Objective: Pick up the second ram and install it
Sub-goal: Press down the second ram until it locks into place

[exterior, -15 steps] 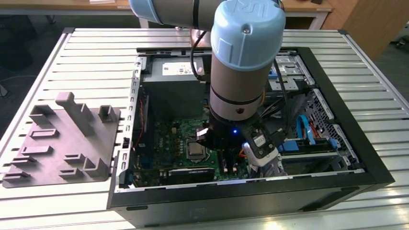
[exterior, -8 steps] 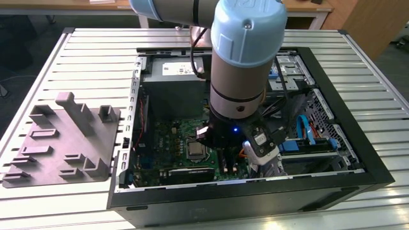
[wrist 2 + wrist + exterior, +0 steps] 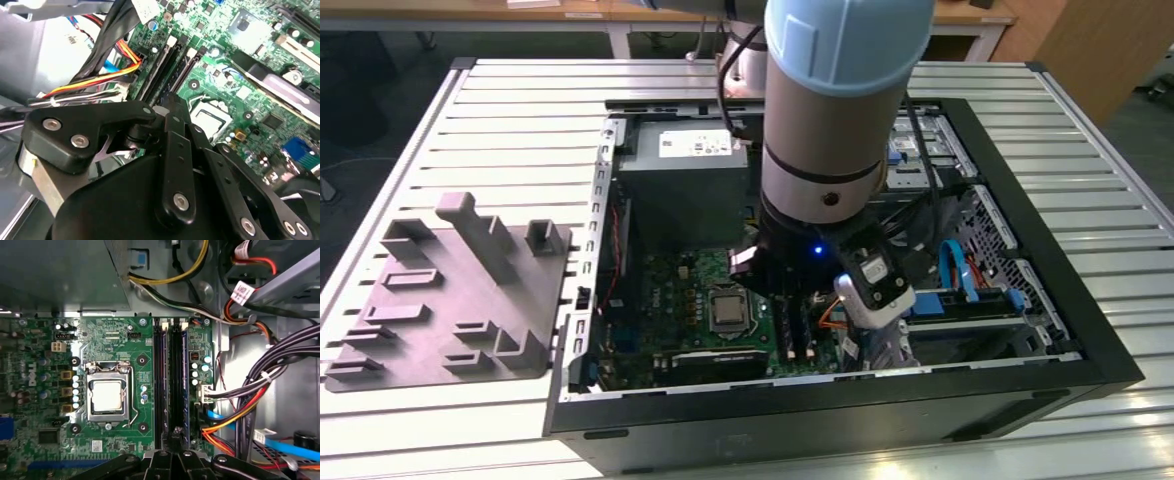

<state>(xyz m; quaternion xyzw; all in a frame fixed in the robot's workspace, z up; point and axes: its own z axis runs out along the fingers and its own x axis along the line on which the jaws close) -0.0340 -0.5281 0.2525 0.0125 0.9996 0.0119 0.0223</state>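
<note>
While the one arm (image 3: 834, 100) reaches down into the one open computer case (image 3: 1067, 330), its one gripper (image 3: 176, 437) hangs low over the one green motherboard (image 3: 115, 340). The tip of the gripper is right above the long memory slots, beside the one square processor socket (image 3: 107, 396). The gripper is shut, but I cannot tell if it is clamped on something, because its black links hide what may be between its fingers in both wrist views.

The second ram (image 3: 175, 380) looks like the long dark strip right under the gripper tip, standing on its thin edge in the row of slots. It lies next to other long strips, too close together for me to count them for sure. Its long side runs flat along the board, from the gripper's end toward the grey power supply (image 3: 680, 170). It lies the same way as the slots on both sides of it. I cannot tell if it is pushed all the way down.

A bunch of orange, red, black and blue cables (image 3: 235, 425) lies just beside the slots. One grey tray (image 3: 447, 300) with upright tabs sits on the ribbed surface (image 3: 520, 110), at the exterior view's left, well apart from the gripper.
</note>
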